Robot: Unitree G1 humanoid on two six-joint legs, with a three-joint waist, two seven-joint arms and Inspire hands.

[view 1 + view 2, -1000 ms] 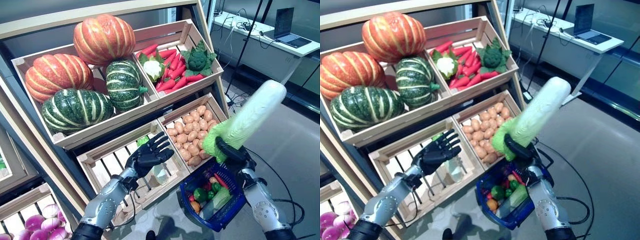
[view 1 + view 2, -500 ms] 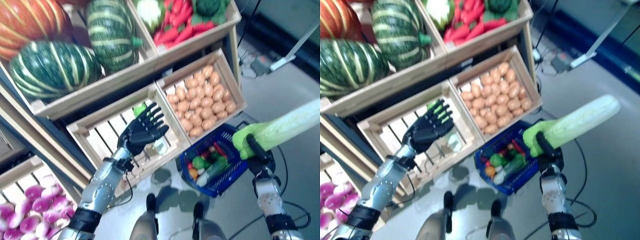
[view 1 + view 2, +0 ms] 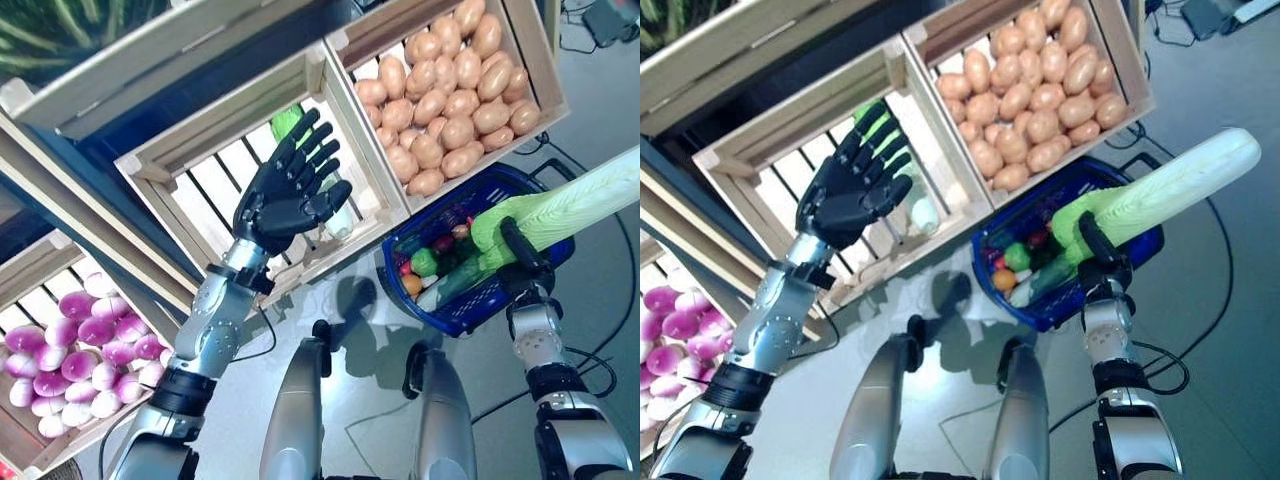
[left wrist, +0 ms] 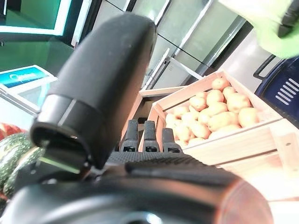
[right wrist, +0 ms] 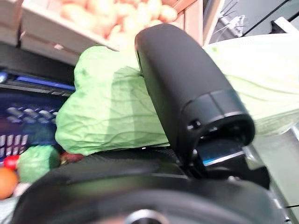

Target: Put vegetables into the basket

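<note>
My right hand (image 3: 522, 262) is shut on a long pale-green napa cabbage (image 3: 580, 200), holding its leafy end just above the right rim of the blue basket (image 3: 470, 312). The cabbage slants up and to the right, out past the basket. It also shows in the right wrist view (image 5: 112, 112) under my thumb. The basket stands on the floor and holds several small vegetables, among them a green one (image 3: 424, 263) and an orange one (image 3: 412, 285). My left hand (image 3: 285, 195) is open, fingers straight, raised in front of the slatted lower crate.
The wooden stand has a slatted crate (image 3: 215, 175) behind my left hand and a crate of potatoes (image 3: 450, 90) just behind the basket. A crate of purple vegetables (image 3: 60, 360) sits at lower left. Grey floor lies right of the basket.
The camera has tilted down, so the whole scene has shifted up. My right hand has lowered the cabbage's leafy end to the basket's rim. My left hand stays open by the slatted crate.
</note>
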